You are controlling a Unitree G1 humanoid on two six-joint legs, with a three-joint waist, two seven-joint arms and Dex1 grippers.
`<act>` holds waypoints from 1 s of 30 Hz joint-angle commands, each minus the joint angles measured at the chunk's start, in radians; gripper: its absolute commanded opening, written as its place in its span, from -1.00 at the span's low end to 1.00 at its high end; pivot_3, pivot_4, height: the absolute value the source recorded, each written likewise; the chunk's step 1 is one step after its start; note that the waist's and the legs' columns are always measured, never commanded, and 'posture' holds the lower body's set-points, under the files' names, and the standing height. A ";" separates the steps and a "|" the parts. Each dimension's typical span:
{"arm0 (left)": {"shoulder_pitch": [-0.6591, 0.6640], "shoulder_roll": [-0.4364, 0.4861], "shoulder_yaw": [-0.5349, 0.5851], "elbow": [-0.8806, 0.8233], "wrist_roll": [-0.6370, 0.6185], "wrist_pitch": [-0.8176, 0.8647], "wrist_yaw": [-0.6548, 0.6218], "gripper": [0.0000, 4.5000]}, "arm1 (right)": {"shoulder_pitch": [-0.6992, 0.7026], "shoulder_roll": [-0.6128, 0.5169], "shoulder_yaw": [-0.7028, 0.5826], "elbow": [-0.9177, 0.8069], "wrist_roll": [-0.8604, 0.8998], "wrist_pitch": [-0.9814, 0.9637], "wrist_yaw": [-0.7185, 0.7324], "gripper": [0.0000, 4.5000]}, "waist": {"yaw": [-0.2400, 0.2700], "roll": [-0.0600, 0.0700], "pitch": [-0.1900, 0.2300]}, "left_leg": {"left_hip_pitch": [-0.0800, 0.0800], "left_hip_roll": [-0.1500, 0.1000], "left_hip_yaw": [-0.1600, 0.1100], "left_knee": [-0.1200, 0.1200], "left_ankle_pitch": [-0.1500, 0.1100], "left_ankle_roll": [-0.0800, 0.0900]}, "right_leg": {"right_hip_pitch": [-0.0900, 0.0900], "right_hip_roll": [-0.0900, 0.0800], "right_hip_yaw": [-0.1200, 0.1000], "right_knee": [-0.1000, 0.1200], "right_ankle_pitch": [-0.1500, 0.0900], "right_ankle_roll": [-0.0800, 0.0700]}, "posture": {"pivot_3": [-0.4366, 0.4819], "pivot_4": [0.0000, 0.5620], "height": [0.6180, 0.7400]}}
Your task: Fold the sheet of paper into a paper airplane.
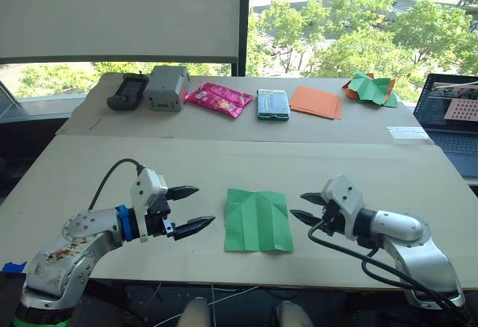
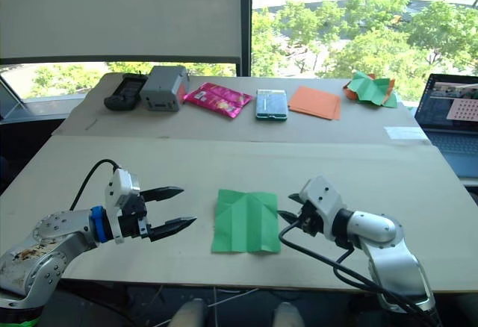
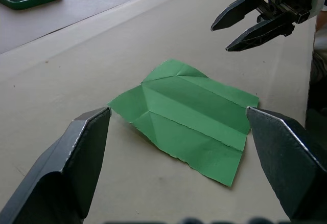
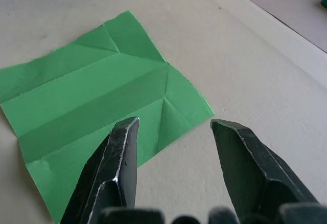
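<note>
Left gripper (image 1: 189,208): nearest the head camera, hovering above the table (image 1: 89,170) with its two black fingers spread and nothing between them; the tips point toward the paper's near-left side.
Right gripper (image 1: 308,209): fingers likewise spread and empty, tips just beside the paper's right edge, not touching it as far as the views show.
Sheet of paper (image 1: 258,220): bright green, lying flat on the table between the two sets of fingertips, closer to the right ones. Lengthwise creases run down it and diagonal creases meet near the far end (the folds look opened back out, so it lies almost flat).
Step in hand: judged as an early one; creases are there, but no pointed wedge, wings or fin, so most of the folding is left.
Next move: probably one gripper pins the sheet beside a crease while the other slips a fingertip under an edge or corner and turns it over along the line.
Risk: thin paper flat on the table is hard to get under, and it may slide instead of lifting.
Beyond the fingertips: flat orange sheets (image 1: 317,101), a crumpled green-and-orange bundle (image 1: 370,88) and a pink packet (image 1: 218,98) lie well apart from the work.
</note>
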 commanded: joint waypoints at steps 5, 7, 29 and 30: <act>-0.100 -0.024 -0.065 0.053 -0.014 -0.009 -0.032 1.00 | 0.002 -0.018 -0.012 -0.032 0.043 -0.008 -0.056 0.12 | 0.003 0.000 0.000 | -0.001 0.000 0.000 0.000 0.000 0.000 | 0.000 0.000 0.000 0.000 0.000 0.000 | -0.05 -0.47 0.44; -0.155 -0.058 -0.124 0.122 0.010 -0.028 -0.052 1.00 | 0.005 -0.021 -0.010 -0.028 0.047 -0.007 -0.069 0.12 | 0.005 0.000 0.000 | -0.001 0.000 0.000 0.000 0.000 0.000 | 0.001 0.000 0.000 -0.001 0.000 0.000 | -0.05 -0.47 0.44; -0.308 -0.231 -0.592 0.636 0.567 -0.413 -0.089 -0.74 | 0.072 -0.097 -0.011 -0.075 0.102 0.024 -0.128 0.14 | 0.002 0.001 -0.003 | 0.001 -0.001 0.000 0.002 0.000 0.001 | 0.005 0.000 0.000 0.000 0.000 0.001 | -0.05 -0.47 0.44; -0.303 -0.230 -0.598 0.642 0.576 -0.422 -0.090 -0.74 | 0.079 -0.107 -0.010 -0.082 0.109 0.030 -0.123 0.14 | 0.003 0.002 -0.003 | 0.001 -0.001 0.000 0.002 0.000 0.000 | 0.005 0.000 0.000 0.000 0.000 0.001 | -0.05 -0.47 0.44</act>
